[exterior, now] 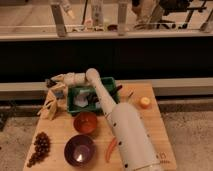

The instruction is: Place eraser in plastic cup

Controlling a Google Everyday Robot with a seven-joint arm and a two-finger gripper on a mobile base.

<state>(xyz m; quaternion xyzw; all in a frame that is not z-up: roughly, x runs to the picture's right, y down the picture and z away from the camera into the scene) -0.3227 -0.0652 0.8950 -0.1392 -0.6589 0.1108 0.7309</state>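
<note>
The white translucent plastic cup (80, 102) sits in the left part of a green bin (111, 84) at the back of the wooden table. My arm rises from the lower right, bends above the bin and reaches left. The gripper (52, 82) hangs past the bin's left side, over the table's back left corner, just above some tan blocks (50, 105). It is a short way left of the cup and higher than it. I cannot make out the eraser; it may be hidden at the gripper or among the blocks.
An orange-red bowl (85, 122) stands in front of the bin and a purple bowl (79, 149) in front of that. Dark grapes (39, 147) lie at the front left, a red chili (111, 149) beside the arm, and a small orange thing (145, 102) at the right.
</note>
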